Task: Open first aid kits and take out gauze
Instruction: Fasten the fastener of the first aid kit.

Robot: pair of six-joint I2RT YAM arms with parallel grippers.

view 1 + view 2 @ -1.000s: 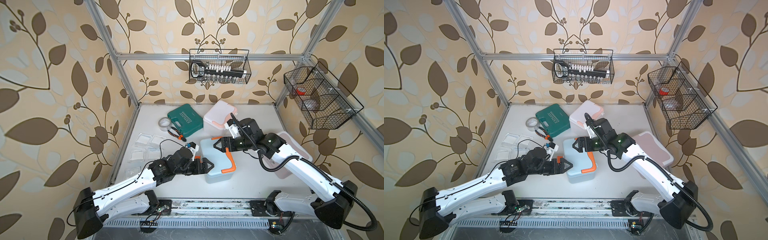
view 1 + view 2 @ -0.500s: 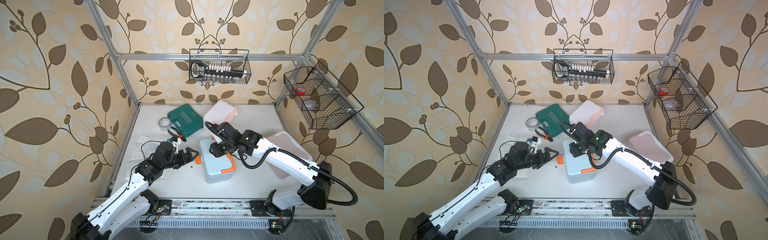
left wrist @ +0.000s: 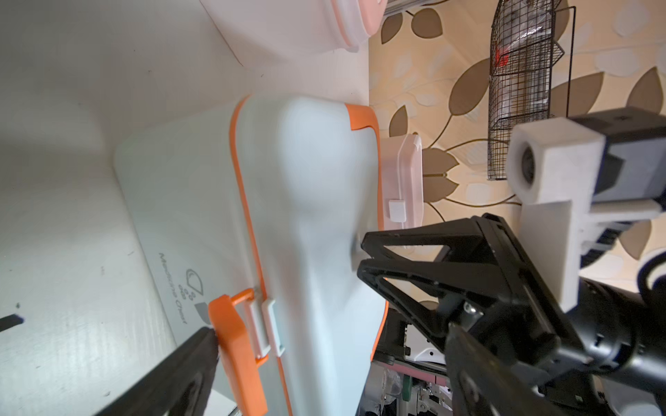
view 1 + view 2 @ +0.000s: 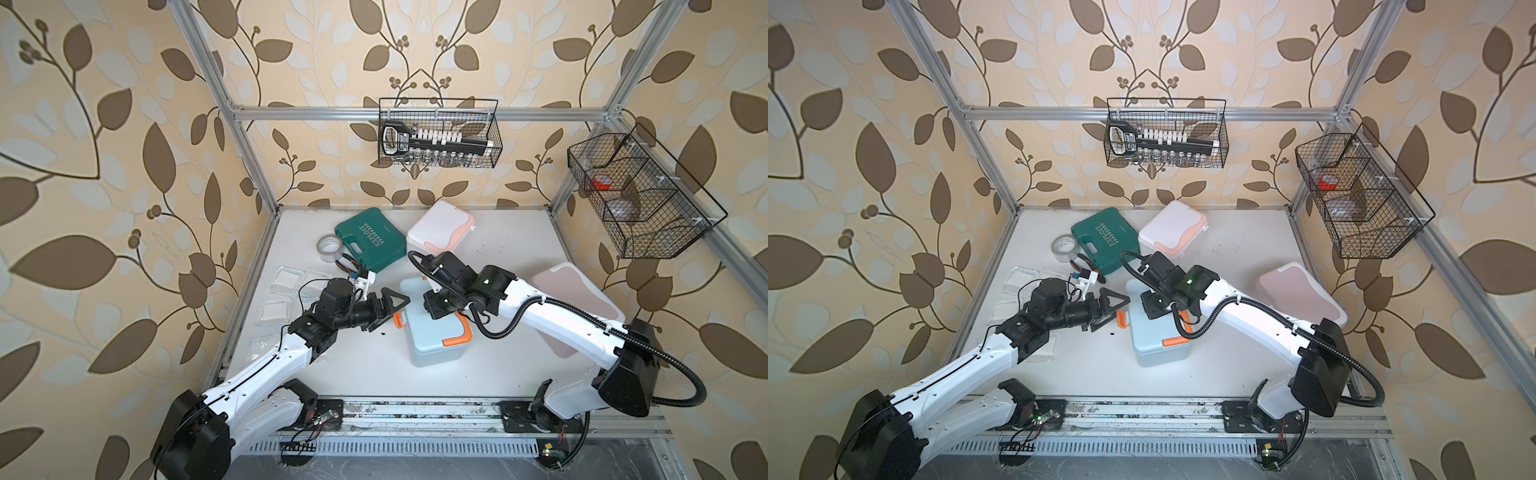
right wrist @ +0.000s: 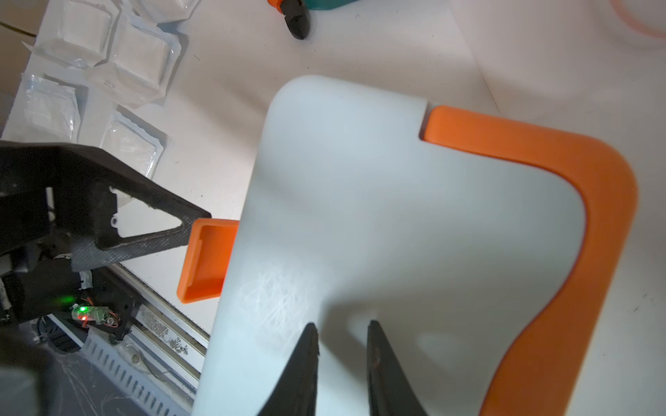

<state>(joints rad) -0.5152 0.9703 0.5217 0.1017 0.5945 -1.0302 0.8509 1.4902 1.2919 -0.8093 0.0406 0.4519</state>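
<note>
**Two grippers at the blue kit**

The blue kit [image 4: 430, 347] sits in the middle of the table [image 4: 511, 249] with its lid down. The left gripper [image 4: 392, 312] is at its side, jaws wide open and holding nothing. One finger [image 5: 137, 243] touches the orange latch [image 5: 205, 259], which sticks out from the kit. The right gripper [image 5: 342, 324] points at the lid. Its jaws are almost shut, with a thin gap and nothing in between. The white kit [image 4: 440, 226] stands at the back, beside the green case [image 4: 370, 241]. The pink kit [image 4: 577, 299] is on the right. Both are closed. The gauze [image 4: 286, 279] lies in clear packets on the table near the left edge, outside the kits.
</note>
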